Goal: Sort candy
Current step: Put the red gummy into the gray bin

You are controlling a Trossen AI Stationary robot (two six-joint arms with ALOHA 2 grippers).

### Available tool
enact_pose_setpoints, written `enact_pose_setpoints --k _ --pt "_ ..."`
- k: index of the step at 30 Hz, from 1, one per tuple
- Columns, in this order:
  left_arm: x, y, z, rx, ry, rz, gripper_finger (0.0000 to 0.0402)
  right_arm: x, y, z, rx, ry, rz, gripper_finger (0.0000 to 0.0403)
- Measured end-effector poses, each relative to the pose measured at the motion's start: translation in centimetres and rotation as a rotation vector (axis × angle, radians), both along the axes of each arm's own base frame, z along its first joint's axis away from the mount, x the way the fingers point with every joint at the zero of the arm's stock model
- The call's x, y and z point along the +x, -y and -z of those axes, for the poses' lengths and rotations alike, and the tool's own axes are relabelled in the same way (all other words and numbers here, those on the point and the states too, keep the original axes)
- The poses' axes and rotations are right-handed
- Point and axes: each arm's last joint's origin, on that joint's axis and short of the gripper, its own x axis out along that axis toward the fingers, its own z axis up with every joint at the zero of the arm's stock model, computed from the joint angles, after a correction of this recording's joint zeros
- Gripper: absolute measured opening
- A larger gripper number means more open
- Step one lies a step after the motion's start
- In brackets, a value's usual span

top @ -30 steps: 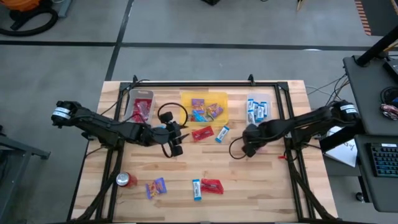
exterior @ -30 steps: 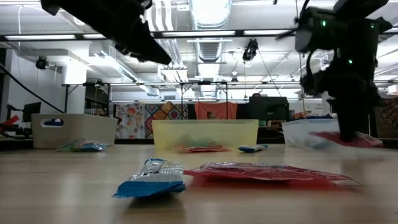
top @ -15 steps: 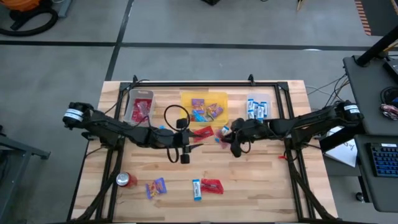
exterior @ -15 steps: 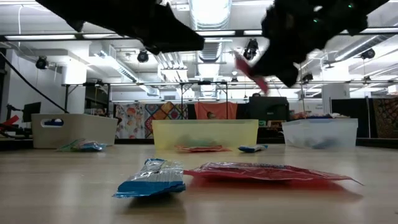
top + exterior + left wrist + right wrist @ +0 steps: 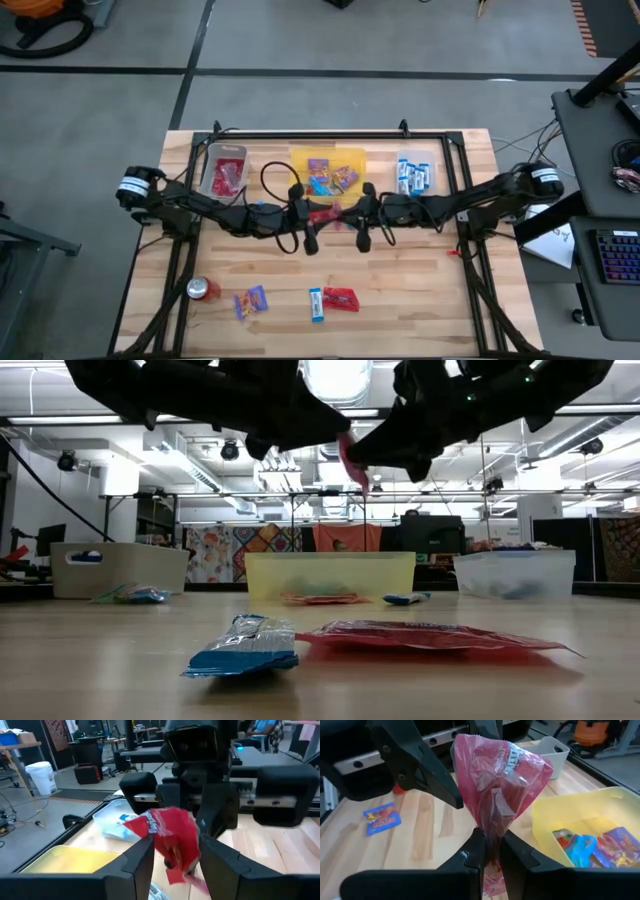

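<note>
Right gripper [image 5: 489,851] had its fingers pinched tight on a red candy packet [image 5: 502,780], holding it up off the worktop [image 5: 420,290] right at the middle, just toward 6 o'clock of the yellow bin [image 5: 354,158]. Left gripper [image 5: 172,855] sat nose to nose with it, fingers spread on either side of that same packet, though I honestly couldn't tell if they were touching it. Loose candy lay around 6 o'clock: a purple packet [image 5: 250,301], a blue-and-white bar [image 5: 316,305] and another red one [image 5: 341,298].
</note>
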Motion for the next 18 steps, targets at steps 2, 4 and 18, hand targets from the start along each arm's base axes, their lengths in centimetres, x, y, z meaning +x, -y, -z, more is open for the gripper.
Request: enact_pose_setpoints --k 2,4,18 --pt "0.01 -0.08 -0.05 -0.006 0.006 -0.005 0.0134 0.41 -0.05 -0.05 -0.021 0.0 -0.004 0.0038" --pt "0.02 -0.18 -0.04 -0.007 0.006 -0.009 0.0131 0.72 -0.16 0.0 -0.041 -0.005 -0.009 0.0038" --pt "0.01 -0.23 -0.01 0.002 0.0 -0.02 0.0012 1.08 -0.21 -0.1 -0.004 0.0 0.0 0.0049"
